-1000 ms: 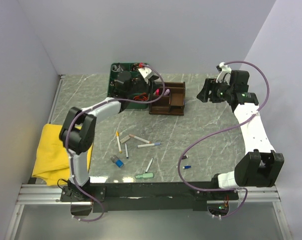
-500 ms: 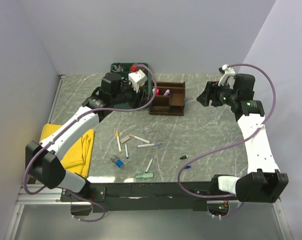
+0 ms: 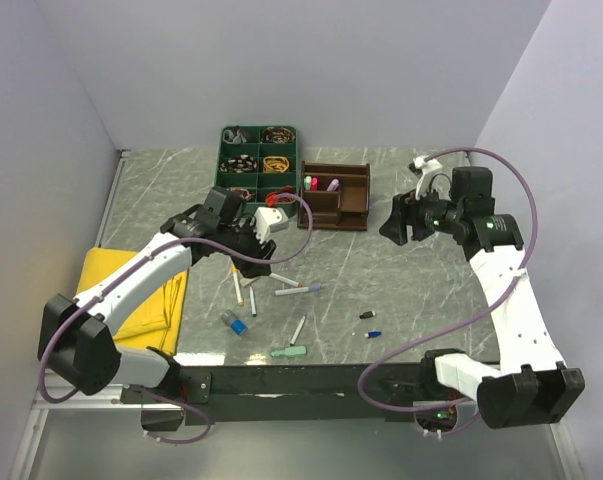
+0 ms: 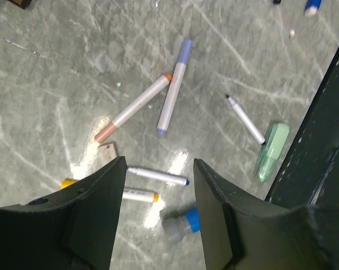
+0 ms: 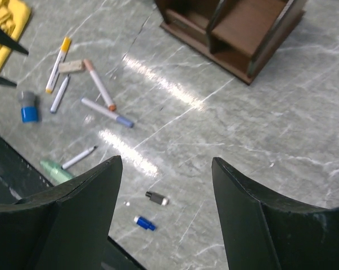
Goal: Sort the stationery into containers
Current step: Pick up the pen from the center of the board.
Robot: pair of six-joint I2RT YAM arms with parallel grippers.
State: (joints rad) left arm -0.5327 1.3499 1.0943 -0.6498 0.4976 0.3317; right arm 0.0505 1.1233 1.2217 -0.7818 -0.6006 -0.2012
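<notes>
Top external view: glossy grey-green marbled tabletop (image 3: 421, 290), boxed in by plain pale lilac walls (image 3: 361, 70), with a black rail (image 3: 311, 378) along the near edge.

One dark brown wooden organiser (image 3: 353, 200), box-shaped with dividers, sits near the far edge around the middle. Three markers, one mint green, one pink and one lilac, stand in its left part. Just left of it is one green tray (image 3: 221, 160) with six square pockets. One crumpled yellow cloth (image 3: 106, 275) drapes the left edge.

Loose stationery (image 3: 278, 277), ten pieces by my count, lies toward the near edge, left of middle:
- five slim pens (image 4: 172, 84)
- a beige block (image 4: 106, 152)
- a stubby blue cap (image 4: 183, 222)
- a mint eraser (image 4: 270, 152)
- a tiny black bit (image 5: 156, 197) and a blue bit (image 5: 142, 223), further right

Left gripper (image 4: 158, 169) hovers over that scatter, fingers apart with nothing between them. Right gripper (image 5: 166, 163) hangs right of the organiser, fingers spread wide, nothing in them.
</notes>
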